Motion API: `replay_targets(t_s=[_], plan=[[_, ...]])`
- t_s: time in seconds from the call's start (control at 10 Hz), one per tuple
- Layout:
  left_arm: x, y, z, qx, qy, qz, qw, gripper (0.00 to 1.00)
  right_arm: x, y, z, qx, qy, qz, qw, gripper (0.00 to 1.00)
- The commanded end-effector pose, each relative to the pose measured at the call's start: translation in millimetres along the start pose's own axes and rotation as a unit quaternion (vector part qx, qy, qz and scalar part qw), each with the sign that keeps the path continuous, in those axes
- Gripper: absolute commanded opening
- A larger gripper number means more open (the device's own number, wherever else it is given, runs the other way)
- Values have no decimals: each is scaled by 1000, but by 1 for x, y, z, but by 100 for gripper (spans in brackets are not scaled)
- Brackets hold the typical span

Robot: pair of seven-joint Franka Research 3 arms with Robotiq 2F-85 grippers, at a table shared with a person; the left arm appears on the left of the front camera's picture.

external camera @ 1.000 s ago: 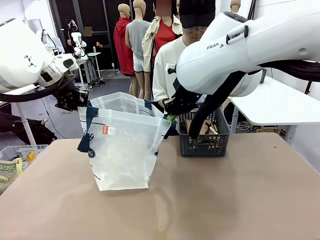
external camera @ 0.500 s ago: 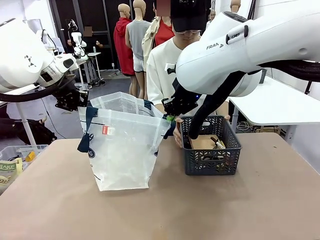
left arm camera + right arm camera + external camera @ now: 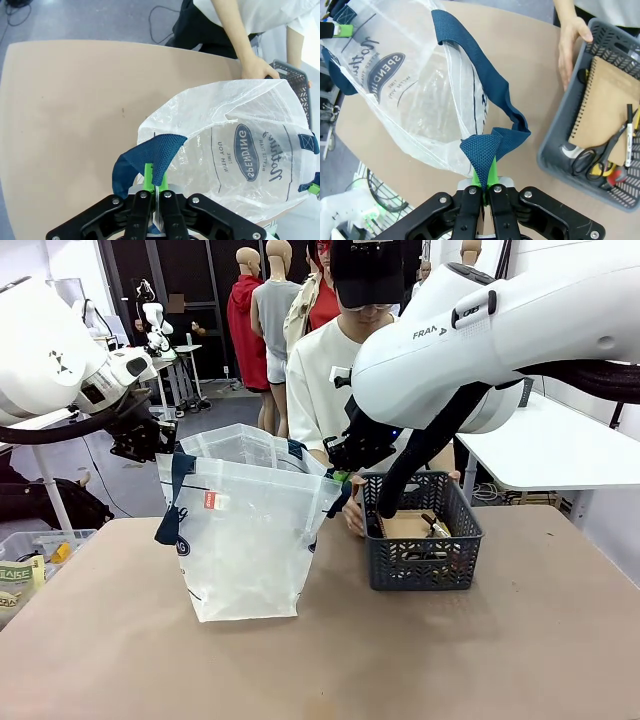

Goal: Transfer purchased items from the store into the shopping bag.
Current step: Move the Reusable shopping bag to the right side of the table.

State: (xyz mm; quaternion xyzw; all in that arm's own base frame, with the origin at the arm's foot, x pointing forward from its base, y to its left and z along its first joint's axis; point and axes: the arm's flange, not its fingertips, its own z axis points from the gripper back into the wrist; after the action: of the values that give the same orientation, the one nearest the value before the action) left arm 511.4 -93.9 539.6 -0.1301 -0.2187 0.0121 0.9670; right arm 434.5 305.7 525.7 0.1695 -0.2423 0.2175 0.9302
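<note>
The translucent shopping bag (image 3: pixel 250 540) stands open on the table between my two grippers. My left gripper (image 3: pixel 160 447) is shut on its navy handle (image 3: pixel 145 160) at the bag's left rim. My right gripper (image 3: pixel 338 477) is shut on the other navy handle (image 3: pixel 485 145) at the right rim. Together they hold the mouth wide; its inside (image 3: pixel 427 95) looks bare. A black and white pen (image 3: pixel 628 142) lies in the grey basket (image 3: pixel 420 562) just right of the bag, with something yellow (image 3: pixel 606 172) partly hidden beside it.
The basket (image 3: pixel 555 150) also holds a brown spiral notebook (image 3: pixel 607 105) and black scissors (image 3: pixel 592 160). A person's hand (image 3: pixel 570 45) grips the basket's edge next to the bag. A bin of odds (image 3: pixel 30 560) sits at the table's left; a white table (image 3: pixel 560 450) stands at the right.
The person has pushed the basket nearer to me and a little rightward, beside the bag, and leaned in. Both grippers and the bag have stayed still.
</note>
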Motion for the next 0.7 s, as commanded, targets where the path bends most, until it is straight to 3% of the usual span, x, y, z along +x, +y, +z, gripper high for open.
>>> replay_targets(t_s=[0.0,0.6], plan=[[2,3,1,1,-2,3,1000,0,0,-1,0,0,0,-1,1000,0],[2,3,1,1,-2,3,1000,0,0,-1,0,0,0,-1,1000,0]])
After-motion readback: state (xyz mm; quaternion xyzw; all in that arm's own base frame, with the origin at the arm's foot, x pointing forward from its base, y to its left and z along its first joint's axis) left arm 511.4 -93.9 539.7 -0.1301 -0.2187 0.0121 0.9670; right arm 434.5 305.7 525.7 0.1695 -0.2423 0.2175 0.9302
